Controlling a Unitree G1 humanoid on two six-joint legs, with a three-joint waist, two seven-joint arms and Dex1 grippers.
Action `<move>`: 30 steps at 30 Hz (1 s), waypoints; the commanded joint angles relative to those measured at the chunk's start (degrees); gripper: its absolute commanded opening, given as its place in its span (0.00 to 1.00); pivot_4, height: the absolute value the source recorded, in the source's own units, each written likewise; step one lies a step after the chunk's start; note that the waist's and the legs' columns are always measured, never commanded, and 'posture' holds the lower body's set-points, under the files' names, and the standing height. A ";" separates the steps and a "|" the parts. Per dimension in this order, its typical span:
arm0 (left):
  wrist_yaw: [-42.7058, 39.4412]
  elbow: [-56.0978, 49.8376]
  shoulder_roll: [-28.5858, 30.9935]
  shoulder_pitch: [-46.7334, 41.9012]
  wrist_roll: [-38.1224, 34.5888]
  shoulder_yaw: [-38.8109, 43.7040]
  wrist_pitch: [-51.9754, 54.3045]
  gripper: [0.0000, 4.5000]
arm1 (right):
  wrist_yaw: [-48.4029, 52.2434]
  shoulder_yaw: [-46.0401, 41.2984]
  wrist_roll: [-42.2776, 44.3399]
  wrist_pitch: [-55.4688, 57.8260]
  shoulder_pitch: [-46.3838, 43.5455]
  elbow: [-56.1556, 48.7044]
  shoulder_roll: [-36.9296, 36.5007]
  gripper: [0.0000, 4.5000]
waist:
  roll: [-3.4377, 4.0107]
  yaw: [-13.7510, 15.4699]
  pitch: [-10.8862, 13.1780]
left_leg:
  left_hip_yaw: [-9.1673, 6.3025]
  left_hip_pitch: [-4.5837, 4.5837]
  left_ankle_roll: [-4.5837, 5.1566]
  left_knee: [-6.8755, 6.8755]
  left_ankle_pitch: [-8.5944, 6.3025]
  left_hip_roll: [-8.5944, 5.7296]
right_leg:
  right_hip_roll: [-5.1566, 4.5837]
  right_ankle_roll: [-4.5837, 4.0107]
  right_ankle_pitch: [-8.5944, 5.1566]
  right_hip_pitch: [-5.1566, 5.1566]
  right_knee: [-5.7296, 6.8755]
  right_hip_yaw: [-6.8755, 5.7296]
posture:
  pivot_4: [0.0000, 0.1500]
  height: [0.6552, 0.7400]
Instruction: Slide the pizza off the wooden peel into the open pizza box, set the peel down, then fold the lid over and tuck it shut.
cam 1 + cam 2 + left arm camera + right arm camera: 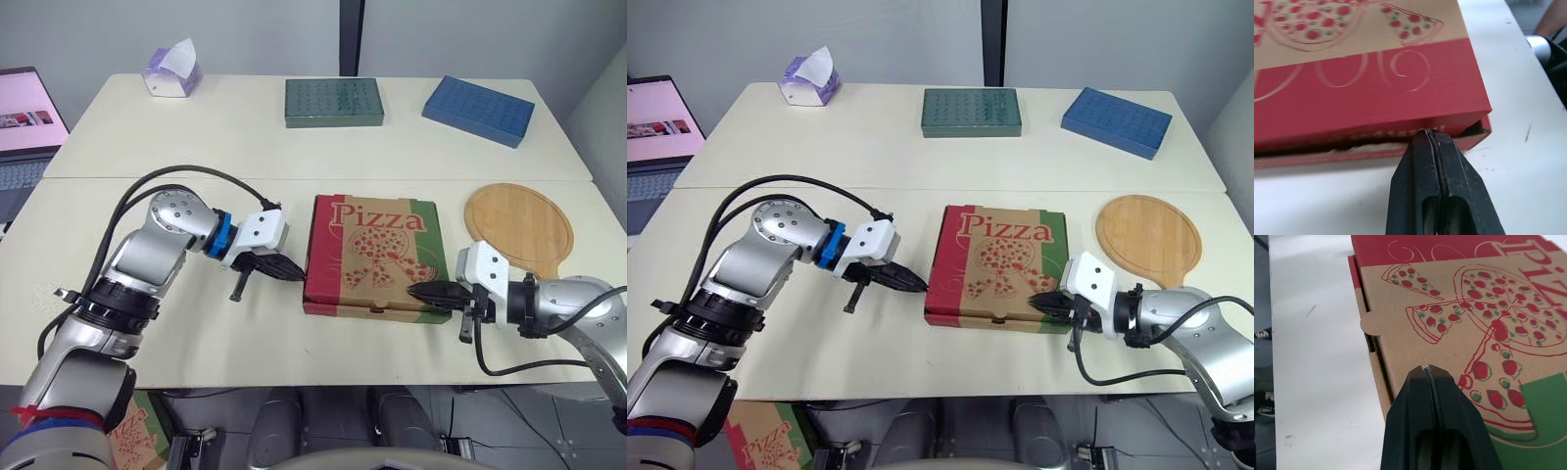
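Pizza box (375,257) lid was down, so the contents were hidden. In the left wrist view the slit under the lid corner was dark and the inside unreadable. The box ran off the frame edges there. Wooden peel (519,227) handle end sat behind the right arm (578,299). Laptop (24,127) was cut by the left edge, its screen content too small to read.

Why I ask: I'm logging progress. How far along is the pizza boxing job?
Done: the wooden peel lies empty on the table, and the pizza box has its lid folded down. In hand: the left gripper and right gripper, both shut, sit at the box's left edge and front right corner. Left: a gap shows under the lid's side in the left wrist view, so the tuck looks unfinished.
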 commanded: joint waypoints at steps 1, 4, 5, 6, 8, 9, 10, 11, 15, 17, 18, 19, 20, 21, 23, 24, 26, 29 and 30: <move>1.45 -5.29 -0.43 -2.02 -5.91 5.36 6.69 0.00 | -0.78 1.22 -3.54 -1.77 0.24 0.19 -0.89 0.01 | -0.01 0.05 0.01 | -0.02 -0.01 0.00 0.01 0.00 0.00 | 0.00 0.01 -0.01 0.00 0.00 -0.02 | 1.00 1.00; 3.87 -8.44 -1.78 0.04 -5.71 4.71 8.52 0.00 | -0.90 2.40 -5.33 -2.17 0.22 0.69 -0.74 0.01 | 0.00 0.04 0.00 | 0.00 0.00 0.00 0.00 0.00 -0.01 | -0.01 0.01 -0.01 0.02 -0.03 0.00 | 1.00 1.00; 5.41 -9.03 -2.69 1.08 -4.66 3.86 8.57 0.00 | -1.09 2.88 -5.93 -2.20 0.19 0.89 -0.67 0.01 | 0.00 0.01 0.00 | 0.00 0.01 0.00 -0.01 0.00 -0.01 | -0.01 0.01 -0.01 0.02 -0.03 0.00 | 1.00 1.00; 6.75 -8.95 -3.70 2.56 -2.43 1.89 7.37 0.00 | -1.12 3.56 -6.86 -2.55 0.14 1.26 -0.78 0.01 | 0.04 0.03 -0.03 | 0.00 0.03 0.00 -0.01 0.00 0.00 | -0.01 0.01 0.00 0.04 -0.03 0.00 | 1.00 1.00; 9.45 -7.18 -6.09 4.88 0.93 -1.32 6.61 0.00 | -1.07 4.54 -8.35 -2.99 -0.08 1.95 -1.01 0.01 | 0.04 0.04 -0.03 | 0.00 0.10 0.00 -0.01 0.00 0.00 | -0.01 0.01 0.00 0.11 -0.03 0.01 | 1.00 1.00; 10.12 -6.24 -6.64 5.42 2.45 -2.41 5.66 0.00 | -0.95 4.77 -8.76 -2.99 -0.16 2.16 -1.14 0.01 | 0.03 0.06 -0.03 | 0.00 0.11 0.00 0.00 0.00 -0.01 | -0.01 0.00 0.00 0.12 -0.02 0.01 | 1.00 1.00; 10.58 -5.36 -6.91 5.73 3.79 -3.23 4.80 0.00 | -0.84 4.97 -9.21 -3.17 -0.19 2.41 -1.27 0.01 | 0.00 0.06 -0.01 | 0.00 0.11 0.00 0.01 0.00 0.00 | -0.01 0.00 0.00 0.12 -0.01 0.00 | 1.00 1.00; 10.91 -4.62 -7.20 6.04 4.68 -3.93 4.28 0.00 | -0.72 5.21 -9.80 -3.59 -0.16 2.71 -1.47 0.01 | -0.09 0.09 -0.05 | -0.01 0.10 0.00 0.02 0.00 0.00 | 0.00 0.00 0.00 0.11 -0.01 0.00 | 1.00 1.00; 11.39 -4.23 -7.78 7.36 5.79 -4.89 2.49 0.00 | -0.63 4.96 -10.23 -4.60 -0.22 3.02 -1.14 0.01 | 0.00 0.10 -0.13 | -0.03 0.31 0.00 0.01 0.00 -0.01 | -0.02 0.02 -0.01 0.38 -0.09 -0.03 | 1.00 1.00; 12.18 -6.46 -8.18 7.90 2.57 -2.14 4.93 0.00 | -0.89 3.66 -9.78 -5.85 -0.17 3.10 -0.60 0.01 | 0.00 0.09 -0.13 | -0.03 0.40 0.00 0.00 0.00 -0.01 | -0.02 0.03 -0.02 0.47 -0.11 -0.03 | 1.00 1.00; 13.05 -7.55 -8.09 8.16 0.97 -0.16 6.35 0.00 | -1.24 2.36 -8.95 -6.10 -0.09 3.17 -0.11 0.01 | 0.00 0.07 -0.13 | -0.02 0.40 -0.01 0.01 0.00 -0.01 | -0.02 0.03 -0.02 0.46 -0.11 -0.01 | 1.00 1.00; 13.70 -8.27 -7.96 8.36 0.03 1.12 7.30 0.00 | -1.50 1.48 -8.37 -6.22 0.01 3.21 0.21 0.01 | -0.01 0.07 -0.12 | -0.03 0.40 -0.01 0.01 0.00 0.00 | -0.02 0.03 -0.02 0.46 -0.10 -0.02 | 1.00 1.00; 14.72 -8.82 -7.72 8.74 -0.79 2.82 7.97 0.00 | -2.16 0.04 -7.70 -6.13 0.01 3.39 0.79 0.01 | -0.02 0.07 -0.12 | -0.04 0.37 -0.01 0.01 0.00 0.00 | -0.02 0.04 -0.02 0.44 -0.09 -0.02 | 1.00 1.00; 15.88 -9.34 -7.45 9.23 -1.65 4.57 8.70 0.00 | -2.97 -1.44 -7.28 -6.02 -0.05 3.71 1.32 0.01 | -0.02 0.07 -0.11 | -0.04 0.37 0.00 0.01 0.00 0.00 | -0.02 0.04 -0.02 0.43 -0.09 -0.02 | 1.00 1.00; 18.44 -10.34 -7.36 10.29 -3.40 7.92 10.68 0.00 | -4.45 -3.94 -7.37 -6.24 -0.15 4.65 2.10 0.01 | -0.01 0.08 -0.10 | -0.04 0.32 -0.01 0.02 0.00 0.00 | -0.02 0.04 -0.02 0.37 -0.07 -0.02 | 1.00 1.00; 20.23 -10.93 -7.42 11.17 -4.47 10.16 12.16 0.00 | -6.17 -5.49 -8.21 -6.64 -0.56 5.88 2.67 0.01 | -0.02 0.05 -0.10 | -0.04 0.30 -0.01 0.01 0.00 0.00 | -0.02 0.03 -0.01 0.34 -0.07 -0.02 | 1.00 1.00; 24.07 -11.97 -7.19 14.20 -5.00 13.76 13.83 0.00 | -10.22 -7.58 -11.63 -7.41 -1.73 9.92 2.89 0.01 | -0.02 -0.06 -0.09 | -0.04 0.27 0.00 -0.01 0.00 0.01 | -0.02 0.00 0.01 0.29 -0.07 -0.02 | 1.00 1.00; 26.78 -14.06 -7.26 18.40 -4.52 14.10 15.18 0.00 | -13.62 -6.64 -15.72 -7.96 -3.61 15.69 3.17 0.01 | 0.00 -0.05 -0.09 | 0.00 0.28 0.00 -0.02 0.00 0.00 | -0.04 -0.02 0.02 0.27 -0.06 0.01 | 1.00 1.00; 27.55 -14.77 -7.75 19.26 -4.66 13.65 15.92 0.00 | -13.76 -5.80 -16.38 -8.19 -4.17 17.23 3.53 0.01 | 0.00 -0.04 -0.09 | -0.01 0.28 -0.01 -0.03 0.00 -0.01 | -0.04 -0.04 0.03 0.27 -0.06 0.01 | 1.00 1.00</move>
